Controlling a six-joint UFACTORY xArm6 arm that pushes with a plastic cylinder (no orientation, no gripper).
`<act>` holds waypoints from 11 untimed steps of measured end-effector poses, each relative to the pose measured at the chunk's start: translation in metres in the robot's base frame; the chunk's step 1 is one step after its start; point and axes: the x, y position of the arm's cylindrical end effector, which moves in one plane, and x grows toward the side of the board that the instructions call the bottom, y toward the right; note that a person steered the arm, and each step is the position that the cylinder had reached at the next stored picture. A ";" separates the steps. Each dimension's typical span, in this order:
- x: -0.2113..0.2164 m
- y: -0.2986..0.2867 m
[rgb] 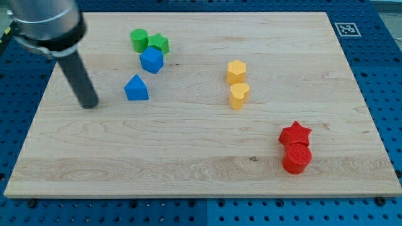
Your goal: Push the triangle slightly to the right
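Camera view: blue triangle (136,88) just right of my bare tip (90,103), apart.

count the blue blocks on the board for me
2. The blue cube sits at the view's upper left, touching the green blocks. The blue triangle lies just below it, to the right of my tip. None seem hidden.

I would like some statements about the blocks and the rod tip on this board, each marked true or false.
1. My tip is at the view's left of the blue triangle. True.
2. My tip touches the blue triangle. False: a gap of bare board separates them.
3. The red star sits directly above the red cylinder in the view. True.
4. Three yellow blocks are on the board. False: only two, a yellow hexagon and a yellow heart.
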 end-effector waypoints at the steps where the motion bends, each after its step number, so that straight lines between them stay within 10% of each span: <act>1: -0.028 0.000; 11: -0.020 0.112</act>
